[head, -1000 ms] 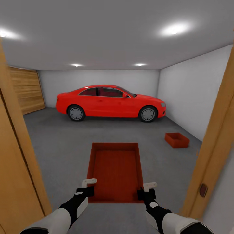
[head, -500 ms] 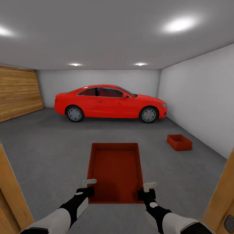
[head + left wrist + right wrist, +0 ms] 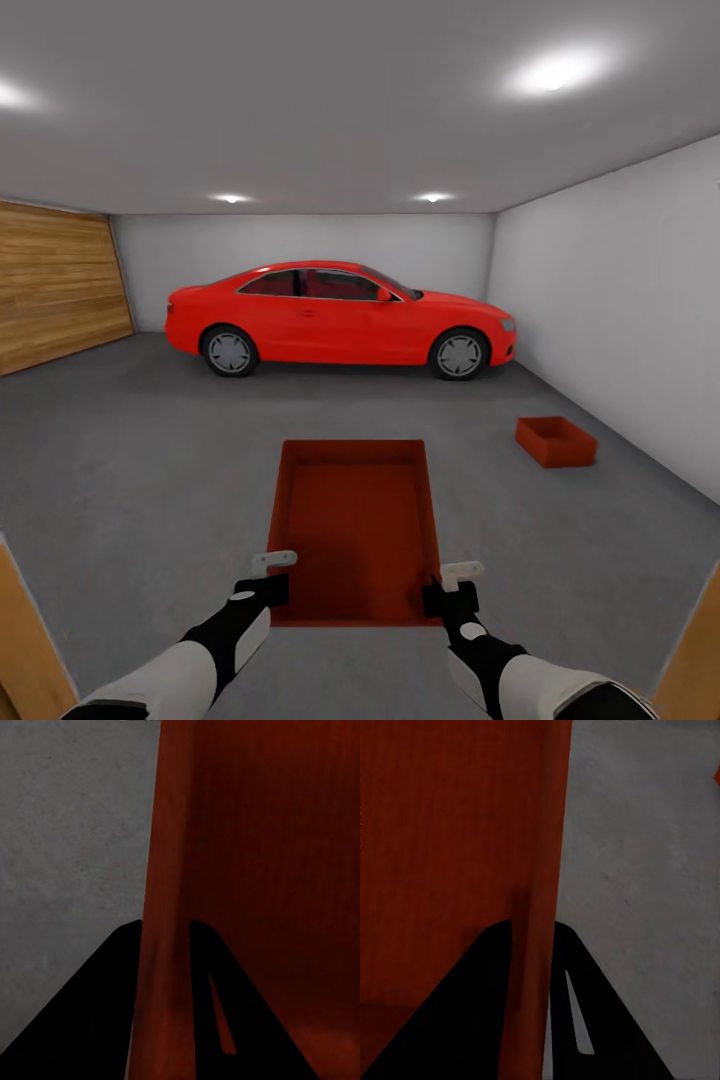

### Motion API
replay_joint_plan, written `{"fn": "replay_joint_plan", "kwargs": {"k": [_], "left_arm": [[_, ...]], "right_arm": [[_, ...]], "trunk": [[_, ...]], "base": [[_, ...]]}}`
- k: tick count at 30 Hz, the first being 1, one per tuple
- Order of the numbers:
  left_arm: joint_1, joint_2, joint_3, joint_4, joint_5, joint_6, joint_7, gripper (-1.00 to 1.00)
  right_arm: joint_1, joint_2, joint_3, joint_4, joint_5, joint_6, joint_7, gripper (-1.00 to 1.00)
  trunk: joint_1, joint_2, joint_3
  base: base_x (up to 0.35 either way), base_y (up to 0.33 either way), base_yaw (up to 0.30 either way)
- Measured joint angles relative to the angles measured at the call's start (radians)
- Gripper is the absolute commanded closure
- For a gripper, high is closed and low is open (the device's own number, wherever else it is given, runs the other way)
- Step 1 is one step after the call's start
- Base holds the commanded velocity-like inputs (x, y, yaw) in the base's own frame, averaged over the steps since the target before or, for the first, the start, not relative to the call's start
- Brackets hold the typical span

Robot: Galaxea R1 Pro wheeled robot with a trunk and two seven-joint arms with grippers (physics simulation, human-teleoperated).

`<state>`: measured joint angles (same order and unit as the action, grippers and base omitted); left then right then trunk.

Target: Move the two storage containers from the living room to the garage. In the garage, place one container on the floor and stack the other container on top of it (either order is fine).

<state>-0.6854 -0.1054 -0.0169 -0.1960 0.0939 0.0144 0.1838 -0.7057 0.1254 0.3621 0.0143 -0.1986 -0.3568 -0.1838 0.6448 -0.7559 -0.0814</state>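
Carried container in the garage, second one on the floor.

Left tool (image 3: pixel 272 566) and right tool (image 3: pixel 462 574) each clamp a side wall of the held container (image 3: pixel 356 525), fingers (image 3: pixel 112 1005) straddling the wall. The other container (image 3: pixel 555 441) sits on the grey floor (image 3: pixel 150 450) near the right wall (image 3: pixel 620 320), well apart from the red car (image 3: pixel 340 318).

I have both arms stretched forward, left gripper (image 3: pixel 272 572) and right gripper (image 3: pixel 452 582) each clamped on a bin wall.
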Motion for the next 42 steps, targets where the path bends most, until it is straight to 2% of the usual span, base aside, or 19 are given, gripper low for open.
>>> {"fn": "replay_joint_plan", "kwargs": {"k": [16, 17, 42], "left_arm": [[0.000, -0.003, 0.035, 0.000, -0.035, 0.000, -0.003, 1.00], [0.000, 0.001, -0.020, 0.001, 0.022, 0.000, 0.006, 1.00], [0.000, 0.000, -0.021, 0.001, 0.023, 0.001, 0.007, 1.00]], "right_arm": [[0.000, 0.000, 0.017, 0.000, -0.016, 0.000, 0.000, 1.00], [0.000, 0.000, -0.030, 0.000, 0.029, 0.004, -0.001, 1.00], [0.000, 0.000, -0.034, 0.000, 0.033, 0.004, -0.001, 1.00]], "trunk": [[0.000, 0.000, 0.000], [0.000, 0.000, 0.000], [0.000, 0.000, 0.000]], "base": [[0.320, 0.000, 0.000], [0.322, 0.000, 0.000], [0.322, 0.000, 0.000]]}}
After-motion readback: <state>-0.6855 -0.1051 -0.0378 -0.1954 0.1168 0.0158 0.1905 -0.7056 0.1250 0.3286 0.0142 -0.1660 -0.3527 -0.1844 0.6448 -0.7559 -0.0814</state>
